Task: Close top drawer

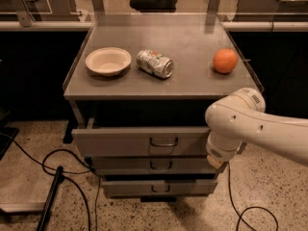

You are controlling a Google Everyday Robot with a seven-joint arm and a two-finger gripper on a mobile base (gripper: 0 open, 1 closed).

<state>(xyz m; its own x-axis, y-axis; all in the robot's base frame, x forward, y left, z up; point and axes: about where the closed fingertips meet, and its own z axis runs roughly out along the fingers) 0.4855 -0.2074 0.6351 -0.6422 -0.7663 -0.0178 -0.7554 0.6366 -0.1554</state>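
The top drawer (139,141) is a wide grey metal drawer with a small dark loop handle (163,142) at its centre. It stands well out from the cabinet, with a wide dark gap above its front. My white arm (240,121) reaches in from the right. My gripper (216,157) is at the arm's lower end, against the right end of the top drawer's front, mostly hidden behind the arm.
On the cabinet top (192,37) lie a white bowl (108,60), a crushed can (154,63) on its side and an orange (225,60). Two lower grey drawers (154,165) are shut. Black cables (53,162) run over the floor at the left.
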